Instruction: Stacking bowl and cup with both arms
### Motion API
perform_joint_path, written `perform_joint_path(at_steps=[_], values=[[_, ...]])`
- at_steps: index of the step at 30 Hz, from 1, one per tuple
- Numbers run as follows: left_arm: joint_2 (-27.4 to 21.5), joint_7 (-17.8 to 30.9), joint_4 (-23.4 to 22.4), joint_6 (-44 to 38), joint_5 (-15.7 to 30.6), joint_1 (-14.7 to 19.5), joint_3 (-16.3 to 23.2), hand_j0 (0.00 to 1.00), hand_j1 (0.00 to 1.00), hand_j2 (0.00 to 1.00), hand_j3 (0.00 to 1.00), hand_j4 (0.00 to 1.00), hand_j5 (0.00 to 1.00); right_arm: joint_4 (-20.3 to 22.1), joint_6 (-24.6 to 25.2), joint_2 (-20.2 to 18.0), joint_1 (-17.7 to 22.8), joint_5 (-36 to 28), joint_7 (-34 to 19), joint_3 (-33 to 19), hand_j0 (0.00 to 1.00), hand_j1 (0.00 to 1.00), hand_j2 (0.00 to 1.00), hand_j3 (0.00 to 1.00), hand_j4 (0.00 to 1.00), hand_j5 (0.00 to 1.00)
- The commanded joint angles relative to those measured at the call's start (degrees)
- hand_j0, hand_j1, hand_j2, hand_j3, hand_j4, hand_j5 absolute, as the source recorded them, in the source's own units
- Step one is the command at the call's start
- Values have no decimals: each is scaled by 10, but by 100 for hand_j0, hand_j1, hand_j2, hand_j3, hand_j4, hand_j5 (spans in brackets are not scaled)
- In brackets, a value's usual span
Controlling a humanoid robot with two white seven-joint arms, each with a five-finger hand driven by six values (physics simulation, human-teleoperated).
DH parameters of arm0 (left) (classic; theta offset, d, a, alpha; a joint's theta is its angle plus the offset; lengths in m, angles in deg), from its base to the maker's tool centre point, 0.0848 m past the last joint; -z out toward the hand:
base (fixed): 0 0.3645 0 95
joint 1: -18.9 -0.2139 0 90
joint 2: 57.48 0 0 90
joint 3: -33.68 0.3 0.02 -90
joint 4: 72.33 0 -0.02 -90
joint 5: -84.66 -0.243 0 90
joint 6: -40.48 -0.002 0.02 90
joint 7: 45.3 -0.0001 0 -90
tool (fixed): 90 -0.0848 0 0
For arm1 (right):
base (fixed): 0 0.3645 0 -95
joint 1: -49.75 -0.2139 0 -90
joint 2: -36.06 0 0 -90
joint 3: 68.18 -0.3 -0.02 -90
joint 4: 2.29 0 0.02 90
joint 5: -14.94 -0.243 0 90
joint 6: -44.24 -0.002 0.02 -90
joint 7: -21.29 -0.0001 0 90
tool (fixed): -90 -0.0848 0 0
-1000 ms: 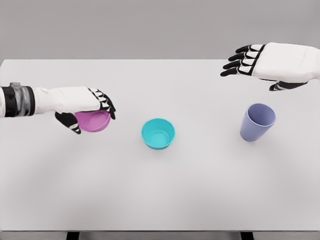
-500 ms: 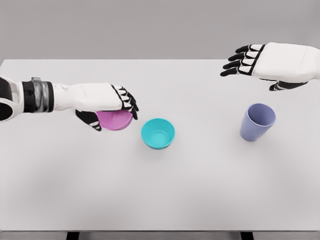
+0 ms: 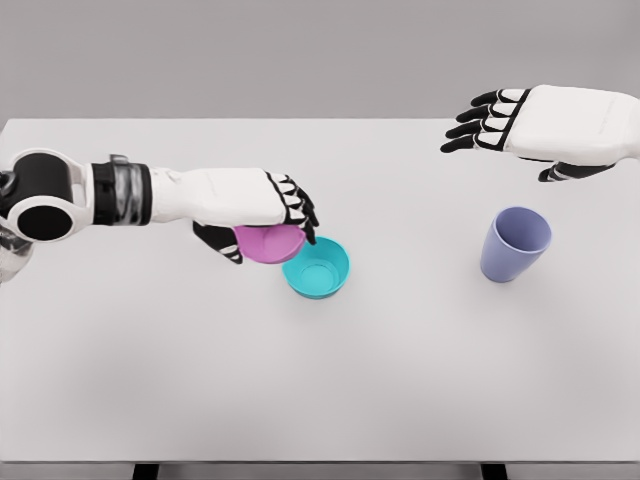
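Observation:
My left hand (image 3: 268, 228) is shut on a pink bowl (image 3: 268, 245), gripping it from above by the rim. The bowl hangs just left of a teal bowl (image 3: 318, 268) and overlaps its left rim in the head view. The teal bowl stands upright near the middle of the white table (image 3: 320, 380). A lavender cup (image 3: 515, 244) stands upright at the right. My right hand (image 3: 500, 125) hovers open above and behind the cup, fingers spread and pointing left, holding nothing.
Only the two bowls and the cup are on the table. A grey wall lies beyond the far edge (image 3: 250, 120). The table's front edge runs along the bottom of the view.
My left hand has carried the pink bowl rightward from the table's left side to the teal bowl's left rim. The right hand, cup and teal bowl have not moved.

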Motion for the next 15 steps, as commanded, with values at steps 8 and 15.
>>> perform_joint_path(at_steps=[8,15], values=[[25,0,0,-37,-18,0,14,74,74,74,74,74,74,0,2,-1,0,-3,0,0,100,100,100,100,100,100],[39,0,-2,-40,-22,11,39,74,74,74,74,74,74,0,2,-1,0,-3,0,0,100,100,100,100,100,100]])
